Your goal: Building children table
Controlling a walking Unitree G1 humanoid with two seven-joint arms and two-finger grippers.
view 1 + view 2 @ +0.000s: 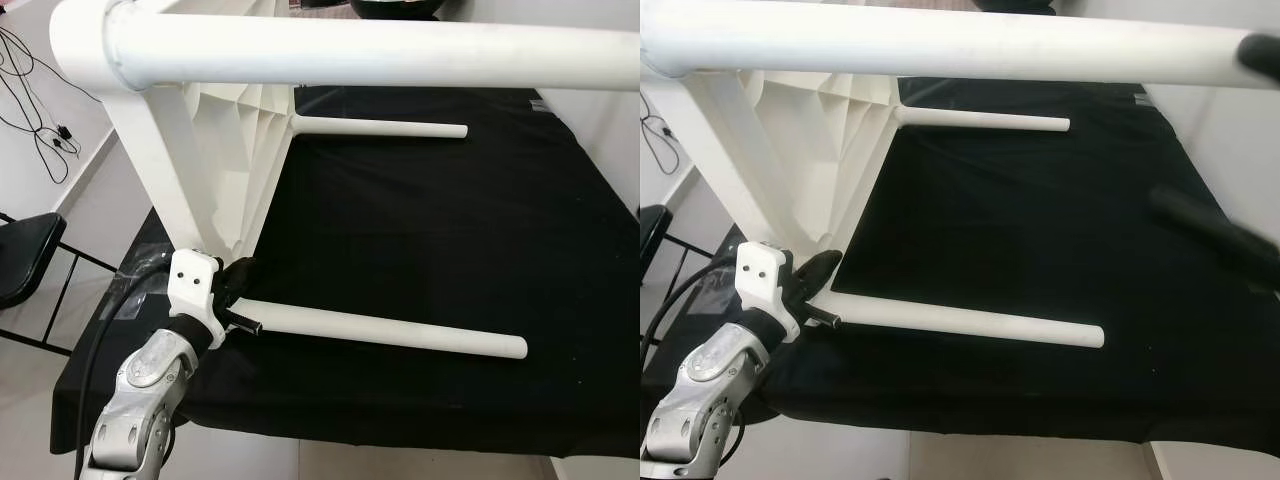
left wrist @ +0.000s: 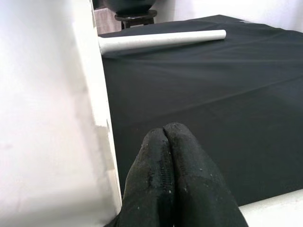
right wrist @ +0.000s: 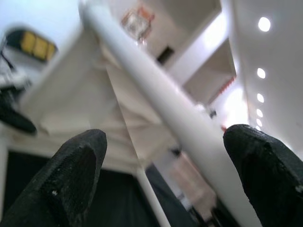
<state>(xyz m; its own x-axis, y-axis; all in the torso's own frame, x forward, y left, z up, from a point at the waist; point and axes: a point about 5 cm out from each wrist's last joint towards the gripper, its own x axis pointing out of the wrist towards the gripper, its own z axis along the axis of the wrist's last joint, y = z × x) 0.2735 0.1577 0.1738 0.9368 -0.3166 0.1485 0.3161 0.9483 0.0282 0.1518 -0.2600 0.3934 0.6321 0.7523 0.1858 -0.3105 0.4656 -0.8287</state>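
A white children's table lies on its side on a black cloth [image 1: 450, 230]. Its ribbed tabletop [image 1: 215, 150] stands on edge at the left, and three legs point right: an upper leg [image 1: 380, 45], a far leg [image 1: 385, 127] and a near lower leg [image 1: 390, 330]. My left gripper [image 1: 240, 285] is shut with nothing between its fingers [image 2: 165, 142]. It sits against the tabletop's lower corner, by the base of the near leg. My right gripper [image 1: 1205, 125] is open around the free end of the upper leg [image 3: 156, 104], one finger on each side.
The cloth-covered surface ends at a front edge close to me, with pale floor below. A black chair [image 1: 25, 255] stands at the left, and cables [image 1: 35, 110] hang on the wall behind it. A dark round object [image 1: 395, 8] sits beyond the table.
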